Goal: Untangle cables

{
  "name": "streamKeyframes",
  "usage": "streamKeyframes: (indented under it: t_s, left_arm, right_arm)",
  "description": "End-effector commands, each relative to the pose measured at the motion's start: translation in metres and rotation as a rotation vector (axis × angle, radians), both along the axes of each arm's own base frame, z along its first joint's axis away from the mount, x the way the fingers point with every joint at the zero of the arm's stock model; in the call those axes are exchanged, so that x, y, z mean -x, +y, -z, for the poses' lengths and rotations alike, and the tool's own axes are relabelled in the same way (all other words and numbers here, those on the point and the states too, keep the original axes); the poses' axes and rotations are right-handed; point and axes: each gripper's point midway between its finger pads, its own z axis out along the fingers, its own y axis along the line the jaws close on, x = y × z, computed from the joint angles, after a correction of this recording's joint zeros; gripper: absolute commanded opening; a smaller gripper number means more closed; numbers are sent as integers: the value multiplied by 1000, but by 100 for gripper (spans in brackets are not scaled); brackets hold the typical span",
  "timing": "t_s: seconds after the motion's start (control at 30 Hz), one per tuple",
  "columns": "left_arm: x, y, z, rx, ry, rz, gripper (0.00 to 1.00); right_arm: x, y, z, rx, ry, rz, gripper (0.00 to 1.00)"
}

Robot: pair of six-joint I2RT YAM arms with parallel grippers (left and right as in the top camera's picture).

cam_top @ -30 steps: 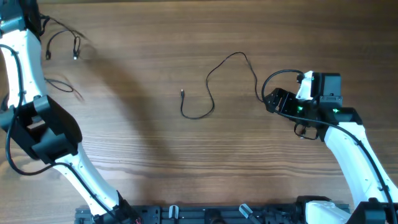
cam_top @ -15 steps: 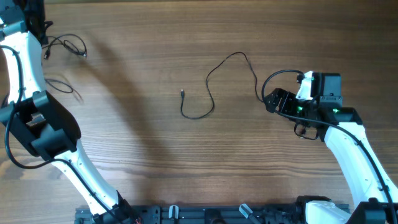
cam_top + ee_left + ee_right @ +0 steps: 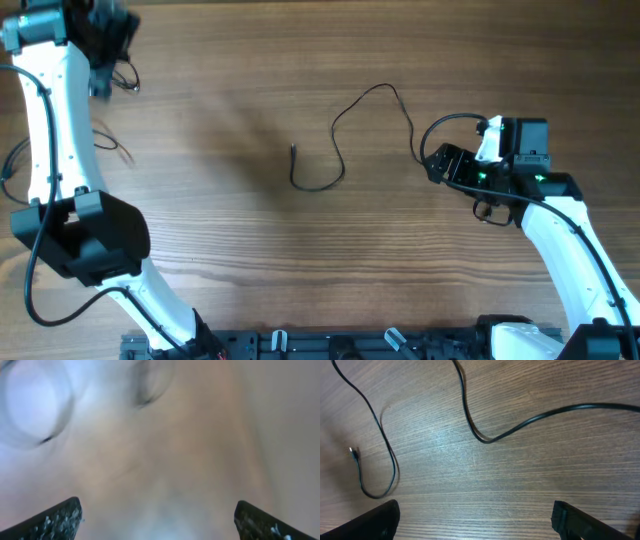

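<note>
A thin black cable [image 3: 338, 135] lies loose in the middle of the table, its small plug end [image 3: 293, 150] to the left. The right wrist view shows this same cable [image 3: 482, 437] and its plug [image 3: 353, 451]. My right gripper [image 3: 432, 160] sits just right of the cable's far end, open, with bare wood between its fingers [image 3: 375, 520]. Another cable [image 3: 126, 82] lies bunched at the far left, partly hidden under my left gripper [image 3: 102, 60]. The left wrist view is blurred; its fingertips [image 3: 57, 520] stand wide apart with nothing between them.
A faint thin strand [image 3: 112, 148] lies on the wood below the far-left bunch. A thicker black cord [image 3: 445, 120] loops from the right wrist's white camera. The left arm's big joint [image 3: 85, 235] hangs over the left side of the wooden table [image 3: 230, 250].
The left arm has swung right along the far edge, and its gripper now hangs over the far-left cable, which has shifted slightly. The right arm and the middle cable have not moved.
</note>
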Motion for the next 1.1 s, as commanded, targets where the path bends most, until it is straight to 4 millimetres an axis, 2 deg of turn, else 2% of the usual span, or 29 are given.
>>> streamKeyframes:
  t_s: [0.0,0.17,0.23,0.37,0.43,0.57,0.67,0.7,0.73,0.77,0.8,0.93,1.07]
  left_arm:
    - [46,30,20,-60,186,-179,100]
    - [85,66,23,-197,332,-256,100]
    - [94,80,27,-235,374,-243,100]
    - [109,104,52,-219,421,-246,100]
    - [105,113,75,-173,396,-192,96]
    - [93,112,112,-114,338,-102,87]
    - [93,110,128,-116,336,-99,72]
    - [94,110,130,-115,338,-99,61]
    - [95,109,133,-114,343,-96,34]
    - [96,109,134,-113,346,-96,12]
    - [96,110,133,-114,344,-97,4]
    - [108,120,124,-122,351,-130,4]
    - [144,124,100,-67,368,-296,4]
  right_arm:
    - [4,1,-2,22,-2,-35,100]
    - [8,0,1,52,5,-78,100]
    - [9,-1,2,55,6,-77,100]
    - [7,-1,1,55,-1,-77,100]
    - [6,-1,0,56,-6,-76,100]
    - [4,-1,-1,55,-17,-76,100]
    - [4,-1,-1,55,-14,-75,100]
    - [5,-1,0,55,-11,-75,100]
    - [5,-1,0,55,-10,-76,100]
    - [6,-1,0,55,-8,-76,100]
    - [6,-1,0,55,-8,-76,100]
    - [6,-1,1,55,-3,-76,100]
    - [6,-1,0,55,-4,-76,100]
